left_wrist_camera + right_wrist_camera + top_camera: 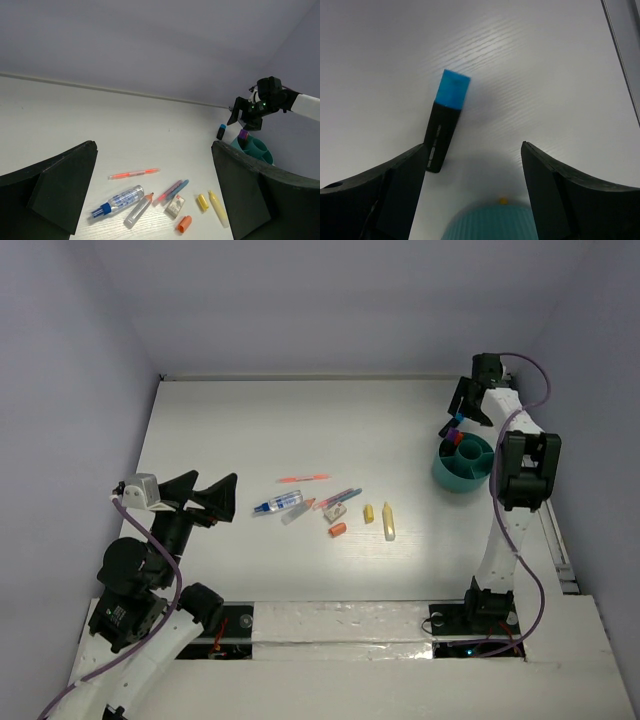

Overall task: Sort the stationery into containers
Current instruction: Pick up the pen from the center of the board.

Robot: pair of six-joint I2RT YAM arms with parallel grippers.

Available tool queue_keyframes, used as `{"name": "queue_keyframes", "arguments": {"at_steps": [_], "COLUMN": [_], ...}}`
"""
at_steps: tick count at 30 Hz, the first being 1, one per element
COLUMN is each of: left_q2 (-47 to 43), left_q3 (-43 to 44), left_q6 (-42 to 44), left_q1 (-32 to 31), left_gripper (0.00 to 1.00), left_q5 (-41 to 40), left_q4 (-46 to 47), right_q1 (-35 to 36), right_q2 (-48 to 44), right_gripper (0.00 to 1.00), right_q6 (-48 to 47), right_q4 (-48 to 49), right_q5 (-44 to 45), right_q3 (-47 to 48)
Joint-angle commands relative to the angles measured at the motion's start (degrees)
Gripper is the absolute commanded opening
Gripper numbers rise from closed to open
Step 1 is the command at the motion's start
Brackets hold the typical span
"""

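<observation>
Where the teal organiser (455,480) sits: at the far right of the table (220,420), beside the right arm. We see a purple marker (243,134) standing up in it, though we cannot tell in which compartment.
Blue-capped black marker (442,132): it lies flat on the table just beyond the organiser's rim, outside it, with its cap pointing away.
Right gripper (473,146): it is spread wide above that marker and grips nothing. The marker's black end lies just beside one finger, and we cannot tell whether they touch.
Loose stationery: it is gathered mid-table, well apart from the organiser. We count a thin pink pen (303,479) farthest back, a blue-white pen (278,503) with a clear tube (297,512) beside it, a white eraser (335,511), an orange stub (338,530) nearest us, and two yellow markers (388,521) to the right.
Left gripper (216,478): its fingers are spread wide and empty, and it hovers left of the group, facing it.
</observation>
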Motion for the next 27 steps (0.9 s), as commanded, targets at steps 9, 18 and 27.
{"name": "queue_keyframes", "arguments": {"at_steps": [9,18,27], "left_q2": [-0.56,-0.91,-0.64], "left_q3": [1.27,1.27,1.18], "left_q6": [0.78,0.87,0.96], "left_q1": [-0.32,-0.32,-0.32], "left_gripper": [0.99,0.99,0.99], "left_q5": [-0.42,-0.42,-0.33], "left_q4": [1.82,1.91,2.0], "right_q1": [-0.49,-0.49,-0.49], "right_q2": [8.09,10.82,13.8], "right_gripper": [0.84,0.75,0.48], "right_q6": [3.27,4.24,3.36], "right_q4": [-3.7,-4.24,-4.67], "right_q5": [-10.43,-10.61,-8.85], "right_q3": [7.56,6.52,8.52]}}
